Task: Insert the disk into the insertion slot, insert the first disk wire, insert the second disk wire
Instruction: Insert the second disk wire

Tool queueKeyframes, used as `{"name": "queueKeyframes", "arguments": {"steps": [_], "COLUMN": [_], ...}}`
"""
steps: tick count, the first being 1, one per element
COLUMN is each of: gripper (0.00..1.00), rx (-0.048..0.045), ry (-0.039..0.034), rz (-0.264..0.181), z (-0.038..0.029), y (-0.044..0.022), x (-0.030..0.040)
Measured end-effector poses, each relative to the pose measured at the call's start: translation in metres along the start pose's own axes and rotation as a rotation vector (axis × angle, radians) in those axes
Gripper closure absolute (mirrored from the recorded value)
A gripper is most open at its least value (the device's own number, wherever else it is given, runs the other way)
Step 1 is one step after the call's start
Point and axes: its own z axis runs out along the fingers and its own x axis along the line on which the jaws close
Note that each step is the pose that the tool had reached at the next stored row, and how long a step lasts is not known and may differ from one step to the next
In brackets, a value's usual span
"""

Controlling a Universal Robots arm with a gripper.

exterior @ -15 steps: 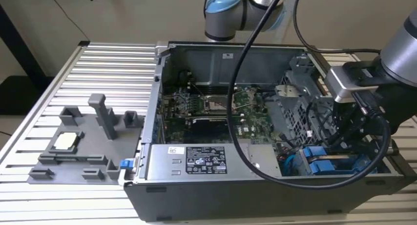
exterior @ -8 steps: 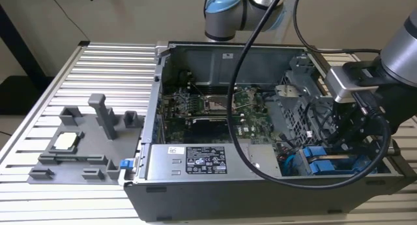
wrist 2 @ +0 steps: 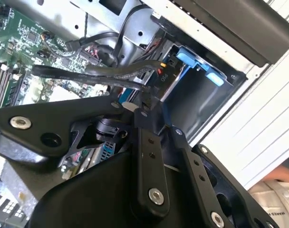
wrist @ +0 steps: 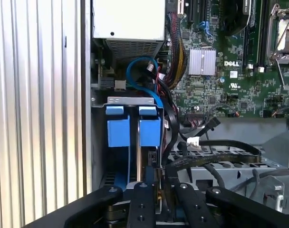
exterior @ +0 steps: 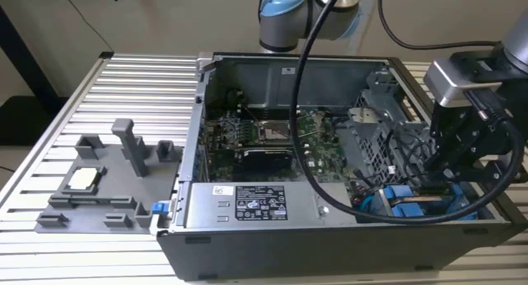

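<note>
Here, gripper [exterior: 441, 177]: black, reaching down into the case's lower corner at the exterior view's right, just above the blue carriers.
Fingers [wrist: 143, 199]: in both wrist views the two black link fingers converge toward a black connector at the drive's end; whether they are pinching it or only close to it, I cannot tell.
Disk [wrist: 149, 133]: already seated in the insertion slot [wrist: 128, 100], its blue carrier [wrist 2: 194, 64] showing beside a second blue carrier in the same grey bay.
Edges: the bay's grey metal lip runs just above the blue tabs in the first wrist view; the case's black side wall [exterior: 330, 248] stands just beside the bay.
Open room: tight; black cables [wrist: 216, 154] cross between the gripper and the motherboard [exterior: 264, 133], and a blue cable [wrist: 137, 71] loops above the bay.
Outside the case: ribbed metal table [exterior: 123, 87], with a grey fixture [exterior: 107, 180] well apart at the exterior view's left.
Arm: the blue-jointed arm [exterior: 289, 13] rises behind the case, its wrist bent downward over the bay; a thick black cable [exterior: 310, 112] hangs from it across the open case.
Power-supply box [exterior: 256, 204]: grey, labelled, along the case's near edge.
</note>
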Motion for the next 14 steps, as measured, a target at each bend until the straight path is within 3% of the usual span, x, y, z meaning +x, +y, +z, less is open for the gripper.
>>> {"name": "queueKeyframes", "arguments": {"steps": [3, 6, 14], "gripper": [0.76, 0.76, 0.76], "rx": [0.0, 0.0, 0.0], "ry": [-0.0001, 0.0002, 0.0], "rz": [0.0, 0.0, 0.0], "z": [-0.0112, -0.0185, -0.0218], "y": [-0.0004, -0.0006, -0.0007], "x": [-0.0009, -0.0015, -0.0017]}}
